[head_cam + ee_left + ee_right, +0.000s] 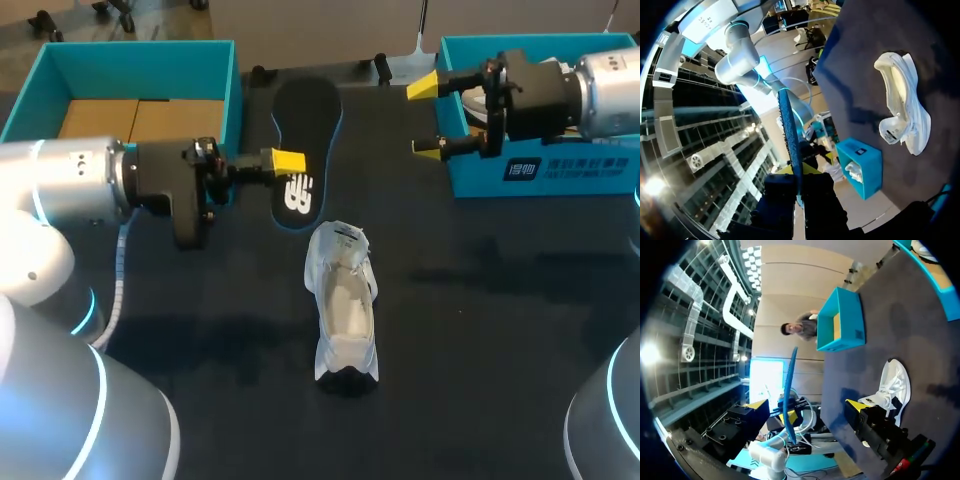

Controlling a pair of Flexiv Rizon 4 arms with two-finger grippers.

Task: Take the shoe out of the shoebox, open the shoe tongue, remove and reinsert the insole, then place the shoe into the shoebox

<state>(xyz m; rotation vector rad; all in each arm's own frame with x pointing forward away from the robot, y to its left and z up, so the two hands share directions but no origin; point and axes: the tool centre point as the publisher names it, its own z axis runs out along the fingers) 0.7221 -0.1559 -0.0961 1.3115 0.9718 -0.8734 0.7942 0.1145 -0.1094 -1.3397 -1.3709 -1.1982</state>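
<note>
My left gripper is shut on the heel end of a black insole with a blue rim, which reaches away from it toward the table's back. In the left wrist view the insole shows edge-on, rising from between the yellow tips of the gripper. The white shoe lies on the dark table in the middle, tongue pulled up and no insole inside. My right gripper stands open, empty, beside the right teal box. From the right wrist view, its gripper faces the insole and the shoe.
An open teal shoebox with a cardboard floor stands at the back left, behind my left arm. The right teal box holds white things. Dark tabletop lies bare around the shoe.
</note>
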